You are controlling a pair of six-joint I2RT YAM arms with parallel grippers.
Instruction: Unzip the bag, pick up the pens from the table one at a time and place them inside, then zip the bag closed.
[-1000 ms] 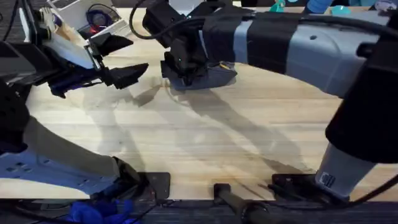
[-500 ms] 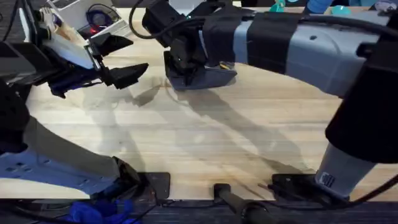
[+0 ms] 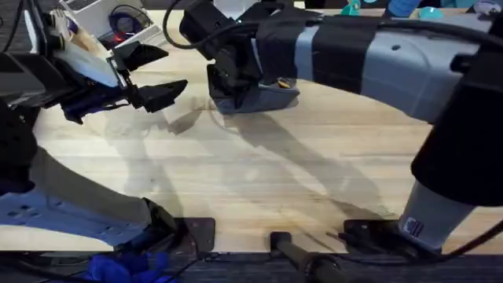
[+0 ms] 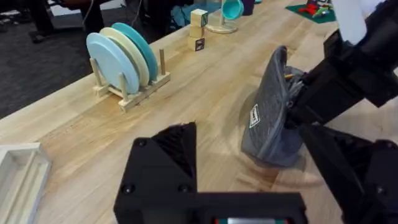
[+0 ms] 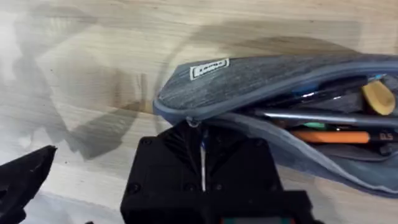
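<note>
Light plank-grain table (image 3: 259,181), with a wooden plate rack (image 4: 127,68) of pale plates near its far edge, beside dark floor. Blue-grey bag (image 5: 273,81) toward the far edge, zip gaping, pens (image 5: 339,127) lying inside. Right gripper (image 3: 234,82) down at the bag's end, fingers together, pinching the zip there. Left gripper (image 3: 153,75) just beside the bag, apart from it, fingers spread.

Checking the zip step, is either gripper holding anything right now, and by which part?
The right gripper is shut on the bag at its zip end. The left gripper is open, holding nothing.
</note>
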